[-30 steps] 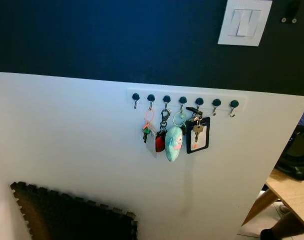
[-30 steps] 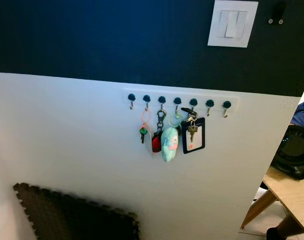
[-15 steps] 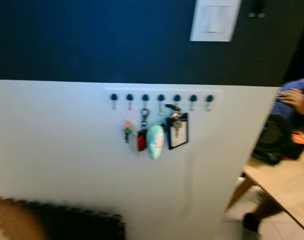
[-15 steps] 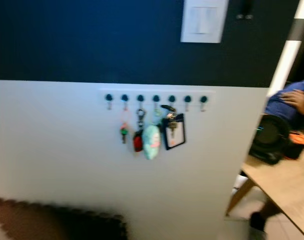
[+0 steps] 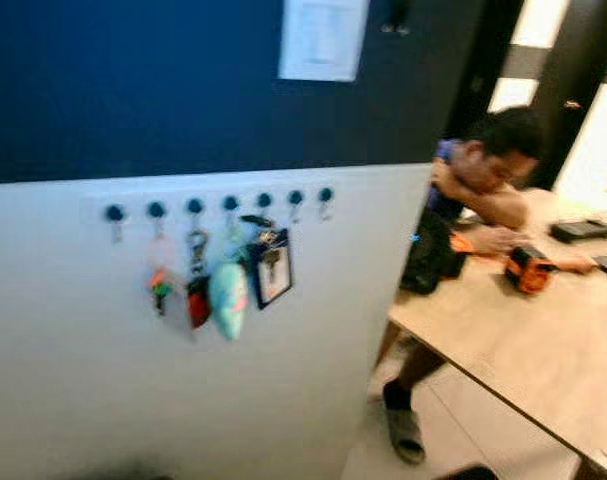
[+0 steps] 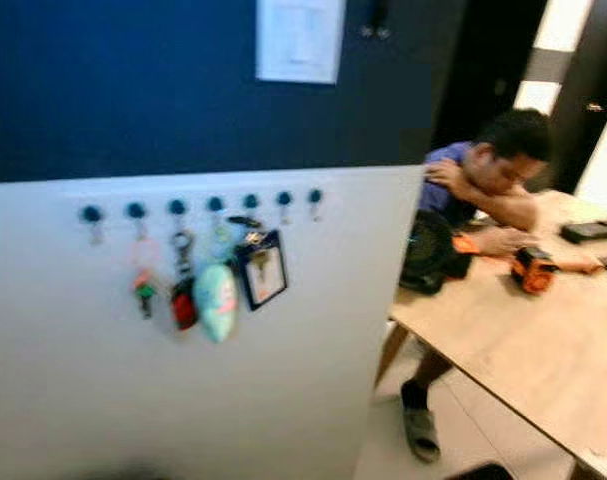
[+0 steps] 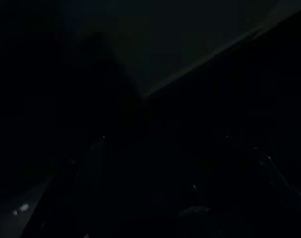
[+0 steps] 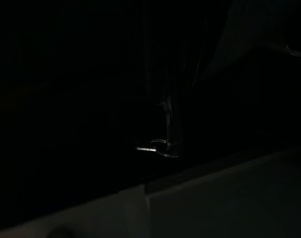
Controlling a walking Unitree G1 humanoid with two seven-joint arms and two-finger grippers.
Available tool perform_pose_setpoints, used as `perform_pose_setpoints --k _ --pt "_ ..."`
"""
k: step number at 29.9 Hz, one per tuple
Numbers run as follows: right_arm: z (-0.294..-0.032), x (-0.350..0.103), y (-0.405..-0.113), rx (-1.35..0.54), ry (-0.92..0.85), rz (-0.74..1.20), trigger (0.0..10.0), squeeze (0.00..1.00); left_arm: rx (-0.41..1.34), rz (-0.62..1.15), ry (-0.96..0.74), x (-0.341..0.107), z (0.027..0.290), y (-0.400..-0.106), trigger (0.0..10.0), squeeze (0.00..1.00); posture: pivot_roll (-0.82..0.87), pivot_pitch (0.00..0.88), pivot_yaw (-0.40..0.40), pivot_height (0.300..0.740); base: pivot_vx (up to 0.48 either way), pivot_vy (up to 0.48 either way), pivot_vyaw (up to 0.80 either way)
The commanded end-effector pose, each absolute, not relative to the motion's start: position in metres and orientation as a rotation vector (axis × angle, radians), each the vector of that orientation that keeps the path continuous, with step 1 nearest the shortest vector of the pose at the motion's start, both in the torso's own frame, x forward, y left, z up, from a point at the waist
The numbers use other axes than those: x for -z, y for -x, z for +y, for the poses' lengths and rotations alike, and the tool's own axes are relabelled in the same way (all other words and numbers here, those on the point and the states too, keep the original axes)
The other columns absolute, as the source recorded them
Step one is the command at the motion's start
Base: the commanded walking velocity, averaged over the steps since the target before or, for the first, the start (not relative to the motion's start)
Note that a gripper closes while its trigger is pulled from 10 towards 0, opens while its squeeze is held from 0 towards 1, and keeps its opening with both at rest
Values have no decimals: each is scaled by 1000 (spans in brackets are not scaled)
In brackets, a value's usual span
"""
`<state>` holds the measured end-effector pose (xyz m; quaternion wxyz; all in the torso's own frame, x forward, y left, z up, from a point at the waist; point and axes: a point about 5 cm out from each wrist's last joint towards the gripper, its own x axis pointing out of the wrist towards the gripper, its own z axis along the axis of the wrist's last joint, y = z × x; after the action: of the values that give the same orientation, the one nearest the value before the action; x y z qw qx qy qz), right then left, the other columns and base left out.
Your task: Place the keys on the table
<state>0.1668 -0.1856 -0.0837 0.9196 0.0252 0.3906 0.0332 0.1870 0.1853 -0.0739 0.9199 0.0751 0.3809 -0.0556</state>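
Several key bunches hang from a row of dark-knobbed hooks (image 5: 213, 207) on the white lower wall. From left to right they are a small green and orange key (image 5: 160, 285), a red fob (image 5: 198, 300), a teal plush charm (image 5: 229, 298) and a black badge holder with a brass key (image 5: 271, 268). The wooden table (image 5: 523, 340) stands to the right, beyond the wall's corner. Both wrist views are nearly black. The right wrist view holds a faint metallic glint (image 8: 157, 147) that I cannot identify.
A person (image 5: 483, 180) leans on the table's far side, one foot on the floor (image 5: 403, 430) by the wall corner. An orange tool (image 5: 528, 268), a black round object (image 5: 431, 255) and a flat black device (image 5: 581, 230) lie on the table. A light switch (image 5: 323, 38) sits higher up.
The camera has swung to the right: the key rack slid towards the left of the picture, and the table and the person came into view. The keys still hang on their hooks.
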Motion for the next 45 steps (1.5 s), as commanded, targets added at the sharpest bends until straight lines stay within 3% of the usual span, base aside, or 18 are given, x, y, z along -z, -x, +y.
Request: perform_pose_setpoints --k 1,45 --pt "-185 82 -169 -73 -50 790 10000 0 116 790 -136 77 182 -182 10000 0 63 21 -16 740 0 0 -800" --pt "-172 80 -176 -147 -35 764 10000 0 39 708 -23 70 186 -188 10000 0 69 20 -26 740 0 0 -800"
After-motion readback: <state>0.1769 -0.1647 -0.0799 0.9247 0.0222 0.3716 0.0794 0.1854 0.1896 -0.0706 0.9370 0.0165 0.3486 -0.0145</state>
